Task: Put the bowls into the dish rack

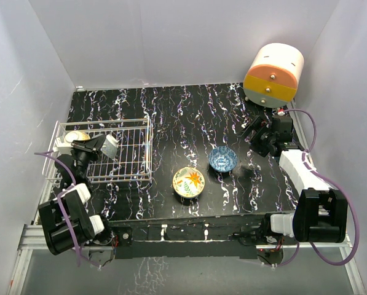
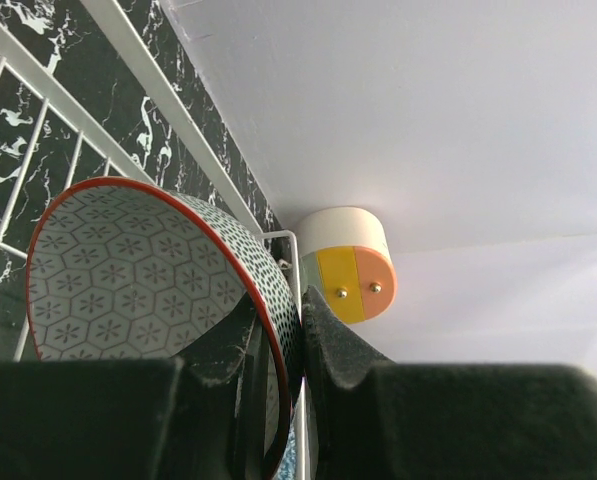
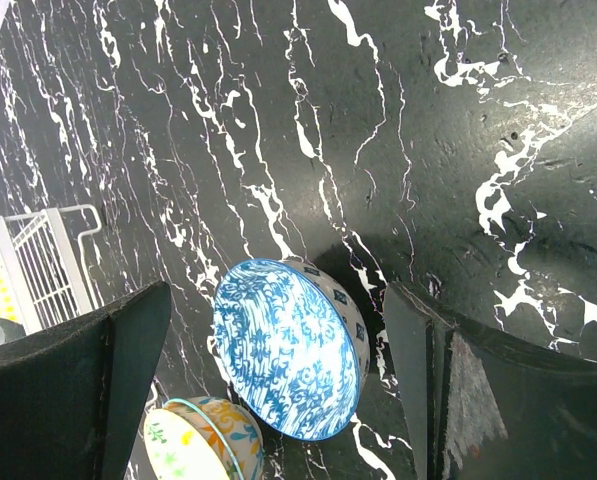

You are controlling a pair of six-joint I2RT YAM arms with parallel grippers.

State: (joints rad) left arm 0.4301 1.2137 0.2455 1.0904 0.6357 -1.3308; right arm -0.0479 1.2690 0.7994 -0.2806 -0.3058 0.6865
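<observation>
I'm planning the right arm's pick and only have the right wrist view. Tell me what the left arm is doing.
Observer: The left arm is over the dish rack. Its jaws are shut on the rim of the grey-white bowl, which is tipped on its side.
Operator: Report what's in the rack.
Observer: One cream-yellow bowl sits at the rack's far-left corner, partly hidden by the arm.
Operator: Describe what stands behind my arm.
Observer: An orange-and-cream drawer unit stands at the far right corner of the table, beyond the right arm.
</observation>
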